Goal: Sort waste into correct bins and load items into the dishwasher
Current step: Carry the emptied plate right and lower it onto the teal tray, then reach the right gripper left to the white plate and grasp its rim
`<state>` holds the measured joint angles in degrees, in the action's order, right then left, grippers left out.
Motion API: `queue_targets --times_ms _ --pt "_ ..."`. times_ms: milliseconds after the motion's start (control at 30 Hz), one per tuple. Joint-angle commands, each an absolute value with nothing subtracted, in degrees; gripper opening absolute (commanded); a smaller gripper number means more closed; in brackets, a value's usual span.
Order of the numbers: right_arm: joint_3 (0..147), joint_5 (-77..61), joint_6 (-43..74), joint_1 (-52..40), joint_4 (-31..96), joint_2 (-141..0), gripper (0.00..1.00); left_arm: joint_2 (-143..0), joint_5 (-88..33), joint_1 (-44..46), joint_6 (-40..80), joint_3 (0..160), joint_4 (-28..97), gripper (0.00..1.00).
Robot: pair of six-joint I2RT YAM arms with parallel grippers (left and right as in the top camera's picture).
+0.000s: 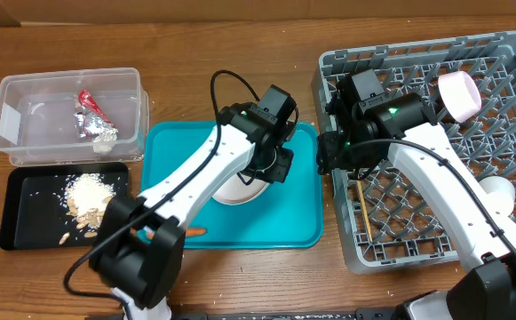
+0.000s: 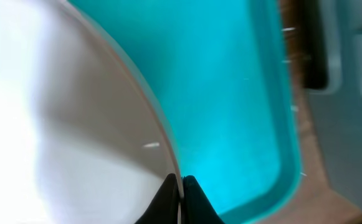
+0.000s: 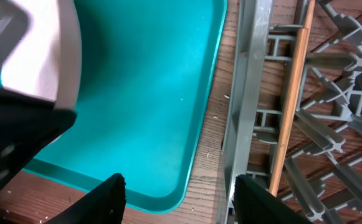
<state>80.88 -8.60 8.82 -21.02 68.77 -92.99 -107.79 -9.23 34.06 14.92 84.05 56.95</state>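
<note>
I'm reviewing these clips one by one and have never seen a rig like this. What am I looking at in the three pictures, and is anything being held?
The machine is two white arms at a wooden table, each ending in a two-finger end effector. The wide picture comes from a fixed camera overhead. The other two come from a camera on each wrist, looking past its own fingers.

On the table are a clear tub holding foil wrappers, a black tray with food scraps, and a teal tray carrying a white dish and a small carrot. A grey dish rack holds a pink bowl, a white cup and a chopstick.

The left end effector is pinched on the white dish's rim. The right end effector is open and empty, above the teal tray's edge beside the rack.
</note>
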Motion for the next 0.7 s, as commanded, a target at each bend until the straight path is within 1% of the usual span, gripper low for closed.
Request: queue_targets --times_ms 0,33,67,100,133,167,233,267,300,367,400,533,667 --pt "80.6 -8.6 9.2 -20.8 68.9 -92.7 0.58 -109.0 -5.6 33.3 15.9 85.3 56.6 0.07" --pt "80.6 -8.6 9.2 -20.8 68.9 -92.7 0.59 -108.9 -5.0 33.1 15.7 85.4 56.6 0.10" --pt "80.6 -8.6 9.2 -20.8 68.8 -92.7 0.59 -108.9 -4.8 32.8 15.6 85.7 56.8 0.18" --pt "80.6 -8.6 9.2 -20.8 68.8 -92.7 0.59 -108.9 -4.9 32.4 15.4 86.2 57.1 0.35" --pt "80.6 -8.6 9.2 -20.8 68.8 -92.7 0.61 -108.9 -4.9 31.9 15.4 86.7 57.6 0.45" --pt "80.6 -8.6 9.2 -20.8 68.8 -92.7 0.62 -108.9 -4.9 31.5 15.4 87.4 58.3 0.49" --pt "80.6 -8.7 9.2 -20.8 68.8 -92.7 0.66 -108.9 -4.9 30.7 15.4 89.3 60.5 0.53" --pt "80.6 -8.7 9.2 -20.8 68.8 -92.7 0.69 -108.9 -4.9 30.3 15.3 90.5 62.0 0.54" --pt "80.6 -8.7 9.2 -20.8 68.8 -92.7 0.74 -108.8 -4.9 29.9 15.2 91.8 63.7 0.54" --pt "80.6 -9.1 9.1 -20.8 68.5 -92.7 0.88 -108.6 -4.0 28.8 15.2 94.7 67.4 0.55" --pt "80.6 -9.6 9.1 -20.8 68.1 -92.7 0.92 -108.3 -3.8 28.0 15.3 96.2 69.0 0.55" --pt "80.6 -14.8 9.1 -20.8 65.1 -92.7 0.91 -105.8 -3.9 23.4 16.4 99.6 73.2 0.56" --pt "80.6 -26.2 9.2 -21.7 58.8 -92.7 0.83 -101.5 -4.4 16.4 17.1 99.6 75.2 0.57"
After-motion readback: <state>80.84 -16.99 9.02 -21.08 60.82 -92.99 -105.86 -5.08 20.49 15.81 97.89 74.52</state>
